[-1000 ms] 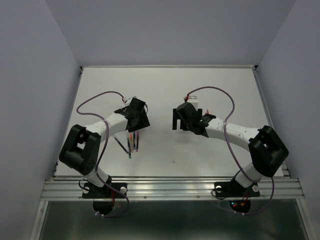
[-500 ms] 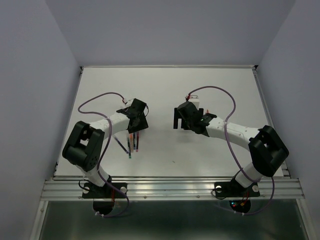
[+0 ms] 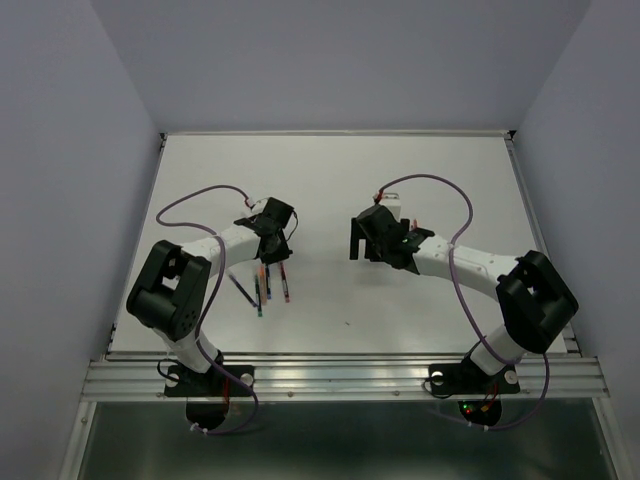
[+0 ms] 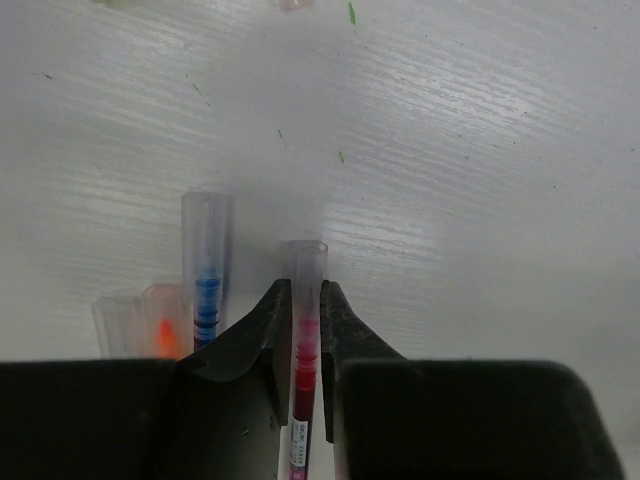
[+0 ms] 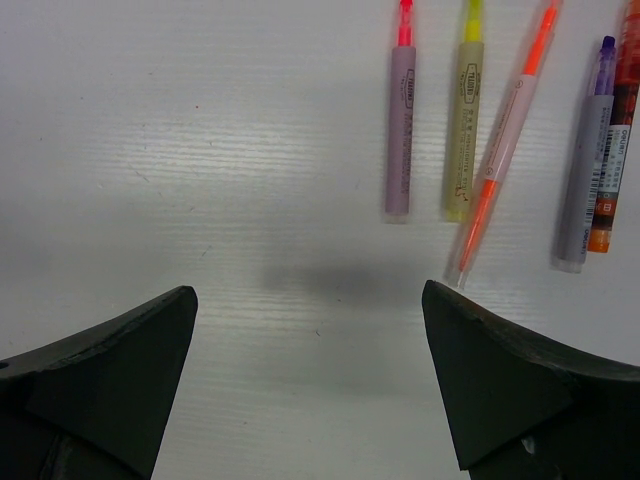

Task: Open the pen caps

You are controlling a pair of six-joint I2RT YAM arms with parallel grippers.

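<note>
My left gripper [image 4: 300, 292] is shut on a red pen [image 4: 303, 340], which lies on the table; the pen's clear cap [image 4: 305, 258] sticks out past the fingertips. A blue pen [image 4: 206, 285] and an orange pen [image 4: 162, 325], both with clear caps, lie just left of it. From above, the left gripper [image 3: 270, 238] sits over the far ends of these pens [image 3: 262, 287]. My right gripper [image 5: 310, 310] hangs open over bare table, holding nothing. Beyond it lie a pink pen [image 5: 401, 130], a yellow pen [image 5: 463, 130], an orange pen [image 5: 498, 160] and a purple pen [image 5: 588, 170].
A pale stub [image 4: 296, 4] lies at the far edge of the left wrist view. The white table [image 3: 330, 180] is bounded by a metal rail [image 3: 340, 375] at the near edge and by grey walls on three sides. The right gripper [image 3: 366, 238] is right of centre.
The left jaws have closed onto the red pen. The left arm has shifted slightly and one pen now lies a bit further right. The right arm has not moved.
</note>
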